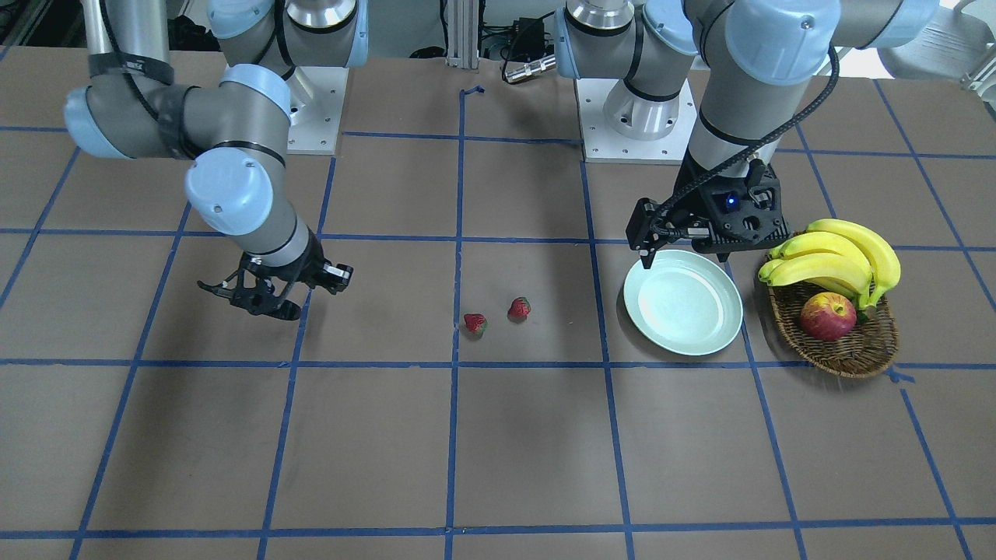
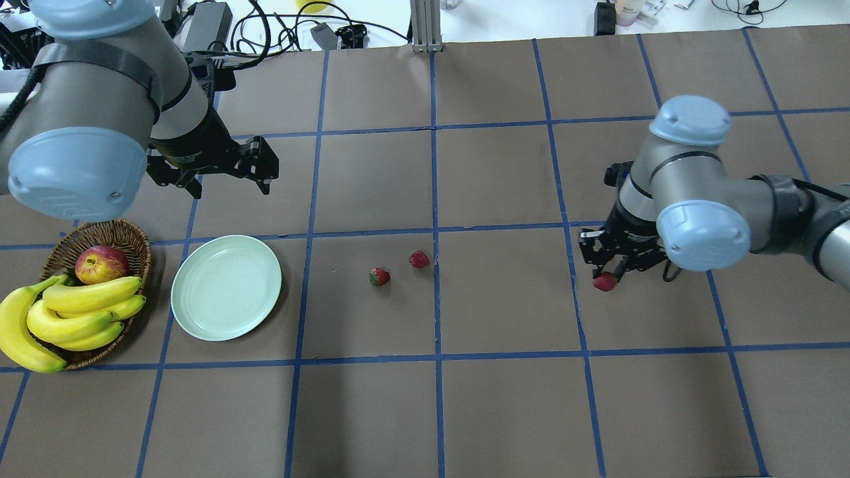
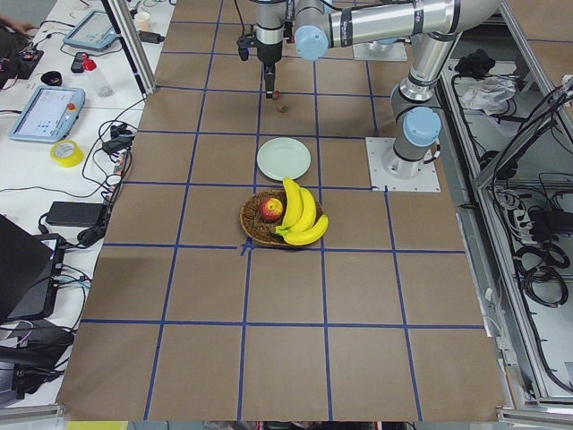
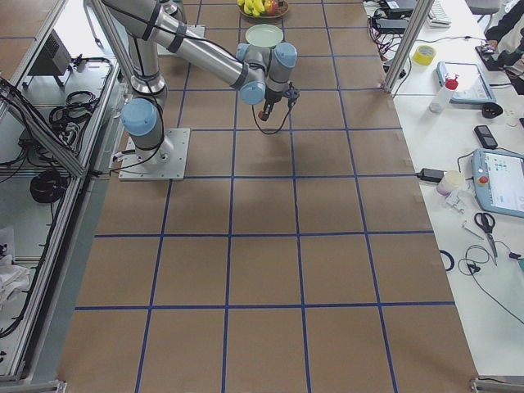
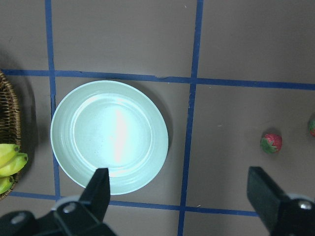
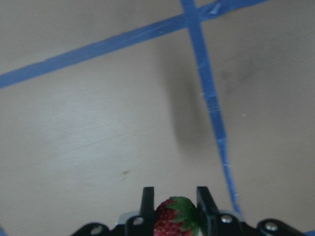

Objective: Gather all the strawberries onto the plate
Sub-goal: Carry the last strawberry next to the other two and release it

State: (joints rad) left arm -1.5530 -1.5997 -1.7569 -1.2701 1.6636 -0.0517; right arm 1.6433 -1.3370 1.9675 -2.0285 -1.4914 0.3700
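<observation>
Right now the right gripper [image 2: 605,275] is squeezed shut around one strawberry [image 6: 172,221], far from the plate [image 2: 226,287], maybe to carry it there. A nearer strawberry [image 2: 379,277] and a farther strawberry [image 2: 419,259] lie on the surface [image 2: 505,398] in between. The left gripper [image 5: 182,196] hangs wide open by the plate's edge, holding nothing. Three strawberries, one plate, none inside yet.

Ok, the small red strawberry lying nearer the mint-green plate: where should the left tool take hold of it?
Across the red body of that small red strawberry, coming straight down. It lies on its side, green cap toward the round mint-green plate, so the open left tool should probably close just behind the cap. The neighbouring berry sits apart.
</observation>
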